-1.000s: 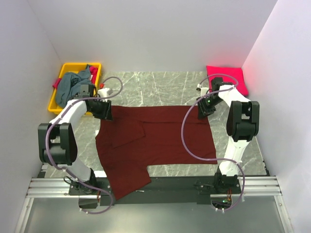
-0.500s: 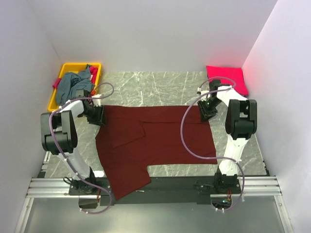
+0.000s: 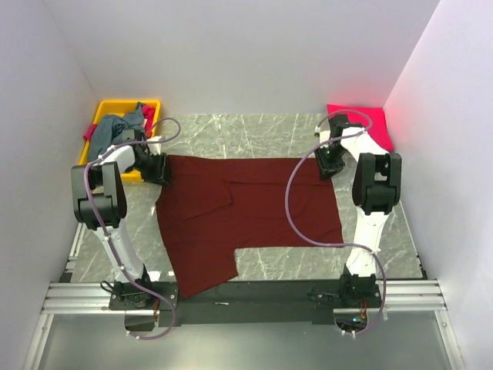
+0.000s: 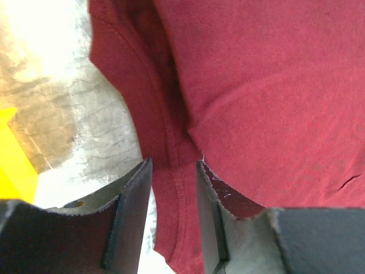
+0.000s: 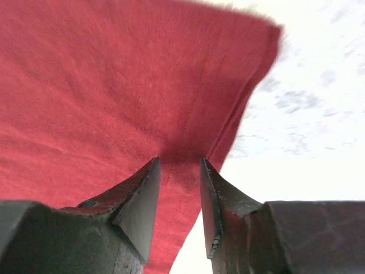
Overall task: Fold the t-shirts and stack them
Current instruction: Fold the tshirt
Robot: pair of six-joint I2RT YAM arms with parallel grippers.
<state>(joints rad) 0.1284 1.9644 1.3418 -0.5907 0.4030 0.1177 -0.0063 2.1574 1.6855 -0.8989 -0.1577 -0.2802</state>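
Left wrist view: the left end effector [image 4: 174, 171] is part open over the maroon t-shirt's [image 4: 274, 103] hem, and the right end effector [image 5: 179, 165] is part open at the opposite far corner. From both, the shirt spreads flat toward the arm bases on the worktop [image 3: 254, 135]. Its far edge runs straight between them, with a sleeve folded inward near the left gripper. Beyond the right one lies the folded pink-red t-shirt [image 3: 362, 123]. Beyond the left, the grey-blue t-shirt [image 3: 115, 132] fills the yellow bin [image 3: 123, 103].

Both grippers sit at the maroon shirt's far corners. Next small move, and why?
Probably drag the maroon shirt slightly farther from the bases. The left gripper and right gripper are each part open at a far corner, the cloth is spread between them, but its near-left flap overhangs the table edge.
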